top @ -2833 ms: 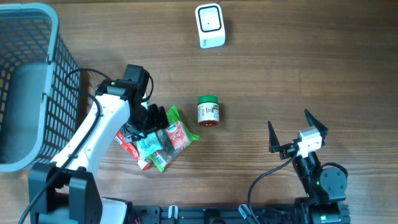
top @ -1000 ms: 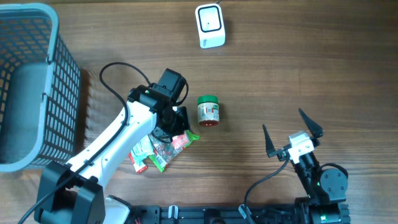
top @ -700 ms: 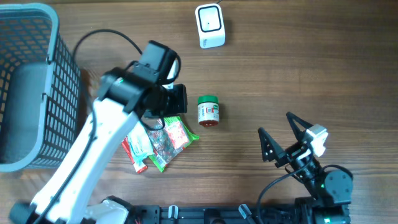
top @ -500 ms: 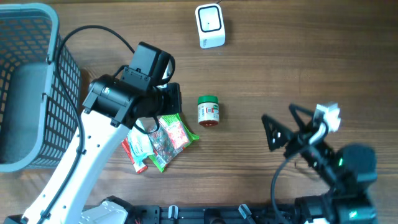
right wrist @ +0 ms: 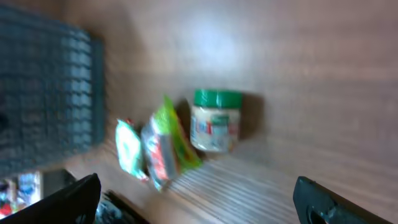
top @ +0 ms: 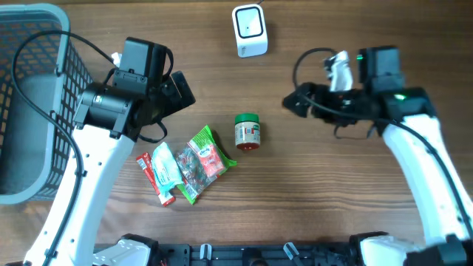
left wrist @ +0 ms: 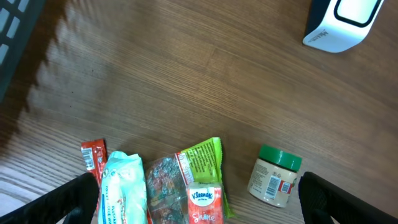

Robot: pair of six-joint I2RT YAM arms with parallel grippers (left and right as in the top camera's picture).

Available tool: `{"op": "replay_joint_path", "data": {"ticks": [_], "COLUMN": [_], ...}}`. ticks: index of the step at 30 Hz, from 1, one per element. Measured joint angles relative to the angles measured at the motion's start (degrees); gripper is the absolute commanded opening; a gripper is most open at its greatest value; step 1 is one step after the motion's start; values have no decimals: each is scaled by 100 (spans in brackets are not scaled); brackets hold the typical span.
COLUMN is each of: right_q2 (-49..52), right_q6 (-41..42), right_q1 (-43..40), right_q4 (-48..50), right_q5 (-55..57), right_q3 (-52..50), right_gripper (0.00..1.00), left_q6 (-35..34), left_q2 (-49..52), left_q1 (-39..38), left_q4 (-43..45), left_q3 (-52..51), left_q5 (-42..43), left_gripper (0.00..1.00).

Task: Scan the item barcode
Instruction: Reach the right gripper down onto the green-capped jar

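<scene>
A small jar with a green lid (top: 247, 131) lies on its side mid-table, its barcode label visible in the left wrist view (left wrist: 275, 176). Several snack and tissue packets (top: 185, 166) lie fanned to its left. The white scanner (top: 250, 29) stands at the far edge. My left gripper (top: 177, 96) hovers open above and to the left of the packets (left wrist: 186, 186), holding nothing. My right gripper (top: 295, 103) hangs open to the right of the jar, also holding nothing. The right wrist view is blurred but shows the jar (right wrist: 216, 120) and packets (right wrist: 155, 149) ahead.
A large blue-grey mesh basket (top: 29, 103) fills the table's left side, close to the left arm. The left arm's black cable loops over the basket's rim. Bare wooden table (top: 332, 192) lies to the front right.
My left gripper opened, let go of the packets and rose back towards the far left. The right arm swung up from the front right to beside the jar.
</scene>
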Motion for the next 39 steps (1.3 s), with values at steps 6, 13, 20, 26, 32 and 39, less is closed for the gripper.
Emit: {"op": "replay_joint_path", "data": {"ticks": [6, 13, 20, 26, 32, 39], "right_q2": [693, 1338, 2295, 3628, 4024, 4068], "right_q6": [114, 160, 267, 295, 323, 520], "right_q1": [1401, 1945, 1816, 1888, 2315, 2568], "right_q4": [144, 435, -2199, -1956, -1316, -944], "right_q5": [1139, 1410, 2022, 2310, 2734, 3261], "right_q3": [0, 13, 3008, 3379, 3375, 3246], "right_gripper": [100, 95, 98, 94, 95, 94], "left_q6": [0, 0, 0, 0, 0, 0], "left_q2": [0, 2, 2, 2, 2, 2], "left_q1": [0, 0, 0, 0, 0, 0], "left_q4": [-9, -11, -13, -13, -11, -11], "left_q3": [2, 2, 0, 0, 0, 0], "left_q5": [4, 2, 2, 2, 2, 2], "left_gripper": [100, 100, 100, 100, 100, 100]}}
